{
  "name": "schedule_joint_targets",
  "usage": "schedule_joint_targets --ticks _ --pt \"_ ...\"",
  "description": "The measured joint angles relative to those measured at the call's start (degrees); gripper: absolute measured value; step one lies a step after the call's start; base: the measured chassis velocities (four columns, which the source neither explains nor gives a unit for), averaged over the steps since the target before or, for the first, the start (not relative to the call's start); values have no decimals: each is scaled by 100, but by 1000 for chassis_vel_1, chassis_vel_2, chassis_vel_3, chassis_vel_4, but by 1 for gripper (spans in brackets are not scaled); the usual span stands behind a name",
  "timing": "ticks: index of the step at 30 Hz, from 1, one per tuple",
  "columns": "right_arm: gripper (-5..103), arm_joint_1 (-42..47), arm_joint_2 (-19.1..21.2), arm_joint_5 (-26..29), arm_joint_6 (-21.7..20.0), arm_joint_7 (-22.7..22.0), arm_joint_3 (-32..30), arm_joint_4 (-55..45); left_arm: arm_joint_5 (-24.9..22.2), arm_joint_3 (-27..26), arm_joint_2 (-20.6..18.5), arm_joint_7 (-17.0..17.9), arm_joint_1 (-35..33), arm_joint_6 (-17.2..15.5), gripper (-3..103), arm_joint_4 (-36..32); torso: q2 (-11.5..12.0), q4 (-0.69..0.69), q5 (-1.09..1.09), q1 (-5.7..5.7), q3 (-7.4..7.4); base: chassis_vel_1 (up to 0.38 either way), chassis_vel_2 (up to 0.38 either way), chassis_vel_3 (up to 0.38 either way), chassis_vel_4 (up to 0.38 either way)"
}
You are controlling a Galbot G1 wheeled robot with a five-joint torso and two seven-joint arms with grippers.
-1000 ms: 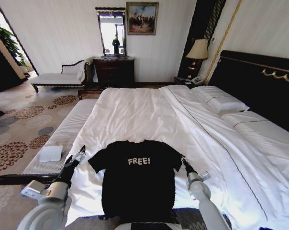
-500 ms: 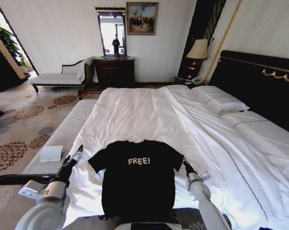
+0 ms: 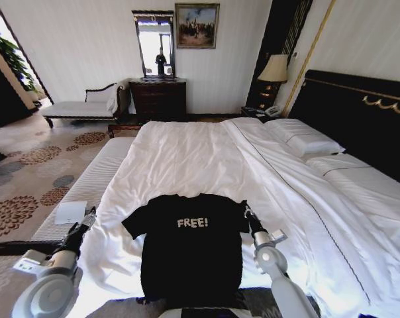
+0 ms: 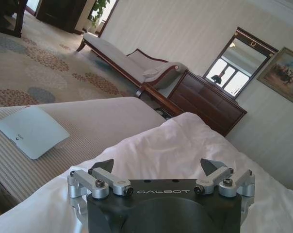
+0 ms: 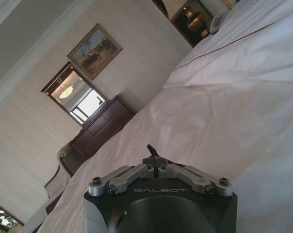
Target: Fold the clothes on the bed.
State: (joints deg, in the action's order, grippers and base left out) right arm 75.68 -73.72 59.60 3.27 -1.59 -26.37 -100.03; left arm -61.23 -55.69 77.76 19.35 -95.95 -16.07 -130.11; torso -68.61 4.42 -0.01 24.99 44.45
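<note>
**Figure: Sleeve fold under way on a flat-laid T-shirt**

The black T-shirt [image 3: 190, 255] lies flat, chest up, on the near edge of the bed [image 3: 187, 159], its white "FREE!" lettering readable and its collar pointing toward the far side of the mattress. The right gripper [image 3: 247, 216] sits at the T-shirt's right sleeve, touching the sleeve's outer edge; in the right wrist view its fingers [image 5: 147, 171] are drawn together, with a sliver of dark cloth [image 5: 152, 149] standing up between them, so it appears to be pinching the sleeve fabric. The left gripper [image 3: 86, 219] is well apart from the T-shirt's left sleeve, out over the white sheet toward the pale striped bench [image 3: 87, 192]; in the left wrist view its fingers [image 4: 102, 166] are spread wide with nothing between them. A small white tablet-like item [image 3: 70, 212] rests on the bench, beyond the left gripper as reckoned from the T-shirt.

Judged from this layout, the step in hand is the first fold, with the body of the garment not yet doubled over. The next move probably calls for carrying the pinched right sleeve inward across the T-shirt's chest, while the left gripper would need to close the gap to the left sleeve and take hold of it.
</note>
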Motion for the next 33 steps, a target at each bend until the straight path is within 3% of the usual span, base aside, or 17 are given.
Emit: schedule_joint_targets --ticks 17,33 --pt "0 -274 -17 -356 169 301 1030 355 103 -12 103 2 -122 42 100 66 0 0 0 0 0 0 0 0 0" --pt "-3 -320 -117 -685 289 388 1312 743 140 39 186 25 -119 85 100 169 0 0 1 0 0 0 0 0 0"
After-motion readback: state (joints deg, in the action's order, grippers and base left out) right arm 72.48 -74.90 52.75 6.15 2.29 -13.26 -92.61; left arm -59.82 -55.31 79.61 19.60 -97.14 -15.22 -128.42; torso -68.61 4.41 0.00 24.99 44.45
